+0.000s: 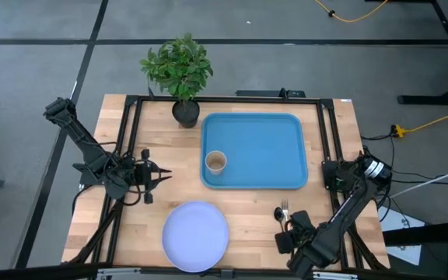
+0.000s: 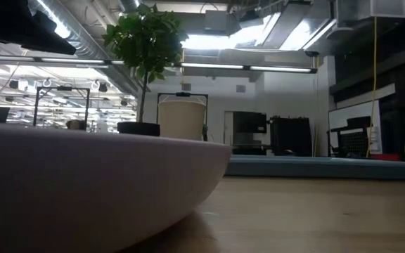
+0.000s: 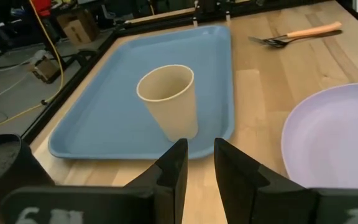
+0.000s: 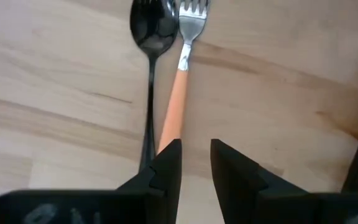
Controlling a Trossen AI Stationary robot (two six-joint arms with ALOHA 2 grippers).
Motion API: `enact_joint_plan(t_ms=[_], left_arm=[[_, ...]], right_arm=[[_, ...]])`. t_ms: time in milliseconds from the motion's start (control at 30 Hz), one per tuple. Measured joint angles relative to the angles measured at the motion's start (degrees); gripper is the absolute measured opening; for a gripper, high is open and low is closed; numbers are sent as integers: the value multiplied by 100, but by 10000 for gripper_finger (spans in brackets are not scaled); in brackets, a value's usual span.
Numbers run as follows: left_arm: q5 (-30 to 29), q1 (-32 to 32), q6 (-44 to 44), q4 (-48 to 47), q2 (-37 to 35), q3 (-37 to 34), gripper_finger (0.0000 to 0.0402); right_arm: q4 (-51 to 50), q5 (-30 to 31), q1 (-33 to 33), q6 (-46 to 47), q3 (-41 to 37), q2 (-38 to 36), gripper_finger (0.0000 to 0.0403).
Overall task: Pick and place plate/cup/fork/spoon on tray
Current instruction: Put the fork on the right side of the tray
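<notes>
The tan cup [image 1: 215, 162] stands upright on its base in the blue tray's [image 1: 271, 148] near left corner. It also shows in the left wrist view [image 3: 169, 102]. The lavender plate [image 1: 196, 235] lies flat on the table at the near edge. The dark spoon [image 4: 153, 37] and an orange-handled fork [image 4: 179, 93] lie side by side on the wood right of the plate. My right gripper [image 4: 194, 149] hovers over their handle ends, its fingers a narrow gap apart and empty. My left gripper [image 3: 199, 155] waits left of the tray, also narrowly open and empty.
A potted plant [image 1: 181, 74] stands at the tray's far left corner. A black frame [image 1: 131, 132] runs along the table's left, far and right sides. Bare wood lies between the tray and the plate [image 1: 255, 206].
</notes>
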Motion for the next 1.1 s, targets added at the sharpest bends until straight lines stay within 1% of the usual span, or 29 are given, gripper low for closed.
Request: enact_joint_plan(t_ms=[133, 267, 433, 700, 800, 867, 933, 1100], left_arm=[[4, 0, 0, -1, 0, 0, 73], [4, 0, -2, -1, 0, 0, 73], [5, 0, -4, -1, 0, 0, 73], [6, 0, -2, -1, 0, 0, 73], [6, 0, -4, -1, 0, 0, 73], [6, 0, -7, -1, 0, 0, 73], [6, 0, -7, -1, 0, 0, 73], [6, 0, -6, -3, 0, 0, 73]], right_arm=[[392, 30, -138, 8, -282, 55, 90], [898, 43, -326, -20, -737, 77, 90], [1582, -157, -492, -275, -1280, 77, 90], [2301, -147, -505, -321, -1750, 52, 90], [2286, -171, -505, -320, -1826, 40, 82], [2139, -179, -505, -321, -1818, 42, 66], [1763, -201, -505, -325, -1839, 17, 48], [1042, -191, -503, -270, -1868, -87, 46]])
